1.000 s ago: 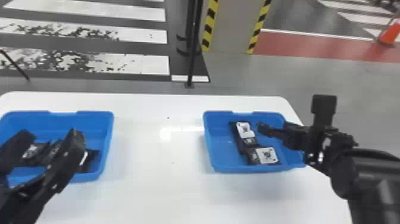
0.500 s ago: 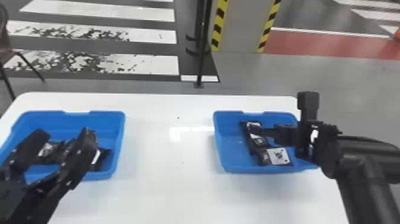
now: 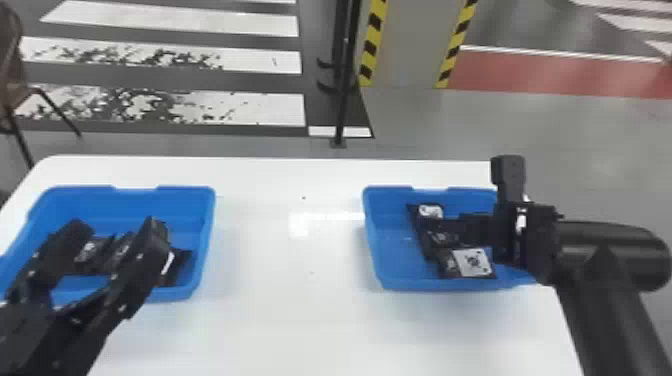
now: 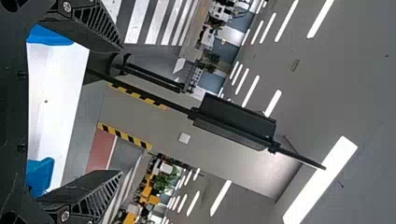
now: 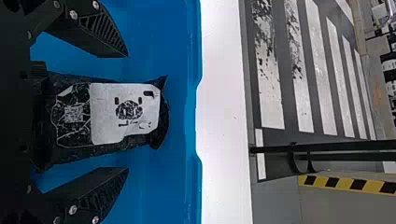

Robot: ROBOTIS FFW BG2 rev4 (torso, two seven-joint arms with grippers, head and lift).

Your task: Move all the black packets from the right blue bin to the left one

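Observation:
Over the right blue bin point(image 3: 400, 285), my right gripper point(image 3: 452, 230) reaches in from the right, above the black packets. One packet point(image 3: 472, 262) with a white label lies at the bin's near side; another point(image 3: 431, 212) lies behind it. In the right wrist view my right gripper point(image 5: 127, 112) is open, a white-labelled packet point(image 5: 126, 112) lying between its spread fingers. My left gripper point(image 3: 115, 235) is parked over the left blue bin point(image 3: 202, 240), where several packets point(image 3: 177, 265) lie. The left wrist view has my left gripper point(image 4: 122, 111) open with nothing between its fingers.
Both bins stand on a white table point(image 3: 280, 310), with bare tabletop between them. Beyond its far edge are a black pole point(image 3: 345, 90), a striped pillar point(image 3: 407, 45) and a chair point(image 3: 17, 90) at the left.
My right gripper has moved left and lower over the packets in the right bin. The head view has shifted slightly, and the left gripper stays over its bin.

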